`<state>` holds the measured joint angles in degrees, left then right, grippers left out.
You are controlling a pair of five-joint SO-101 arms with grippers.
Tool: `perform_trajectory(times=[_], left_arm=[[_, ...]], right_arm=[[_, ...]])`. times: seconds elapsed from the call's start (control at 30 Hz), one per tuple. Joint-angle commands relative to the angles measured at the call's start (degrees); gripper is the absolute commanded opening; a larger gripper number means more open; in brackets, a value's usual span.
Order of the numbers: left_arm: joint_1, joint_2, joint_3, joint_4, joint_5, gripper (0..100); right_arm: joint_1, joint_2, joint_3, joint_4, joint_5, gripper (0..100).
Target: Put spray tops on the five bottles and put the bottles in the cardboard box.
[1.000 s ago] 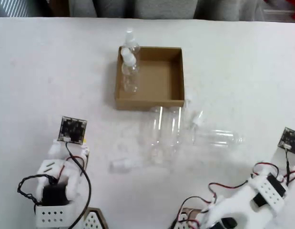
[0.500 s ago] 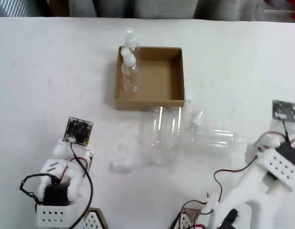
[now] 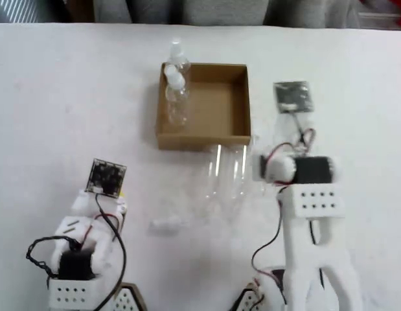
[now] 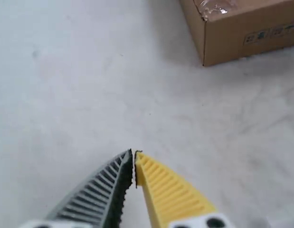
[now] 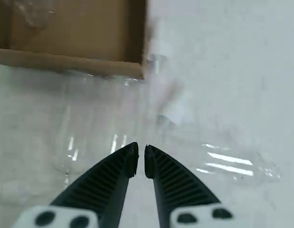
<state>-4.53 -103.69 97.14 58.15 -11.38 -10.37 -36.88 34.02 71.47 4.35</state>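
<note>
The cardboard box [image 3: 213, 107] holds two capped clear bottles [image 3: 176, 97] at its left wall. The second capped bottle [image 3: 177, 55] stands in the back left corner of the box. Two clear uncapped bottles [image 3: 226, 173] lie side by side in front of the box. A loose spray top [image 3: 164, 225] lies on the table left of them. My right arm [image 3: 309, 194] stands to the right of those bottles. My right gripper [image 5: 141, 157] is shut and empty above a clear bottle [image 5: 230, 164] lying on its side. My left gripper [image 4: 134, 165] is shut and empty over bare table, short of the box corner [image 4: 232, 33].
The white table [image 3: 70, 97] is open on its left and far sides. My left arm [image 3: 83, 240] sits at the front left edge. A small clear piece [image 5: 158, 61] lies by the box's near right corner.
My right arm swung from the front right corner up and leftward, and now covers the bottle lying to the right. My left arm shifted slightly early on, then stayed still.
</note>
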Motion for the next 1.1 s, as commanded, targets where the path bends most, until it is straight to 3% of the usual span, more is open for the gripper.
perform_trajectory(times=[0.0,0.17,0.33,0.5,0.93,1.07], left_arm=[[0.22,-0.48,-0.09,0.44,-0.88,2],[0.22,-0.48,-0.09,0.44,-8.35,2],[0.22,-0.48,-0.09,0.44,-9.05,2],[0.22,-0.48,-0.09,0.44,-9.23,2],[0.22,-0.48,-0.09,0.35,-9.32,2],[0.22,-0.48,-0.09,0.35,-9.32,2]], right_arm=[[-9.36,-0.13,-2.81,-5.67,-1.14,2.2],[-15.16,2.24,-2.55,-10.33,-1.23,2.2],[-18.68,13.32,-3.78,-12.70,-1.23,4.1],[-18.33,22.55,-8.44,-12.53,-1.23,14.3],[-16.84,30.81,-11.60,-12.88,-7.12,15.1],[-17.10,32.75,-11.52,-12.53,-7.30,22.8]])
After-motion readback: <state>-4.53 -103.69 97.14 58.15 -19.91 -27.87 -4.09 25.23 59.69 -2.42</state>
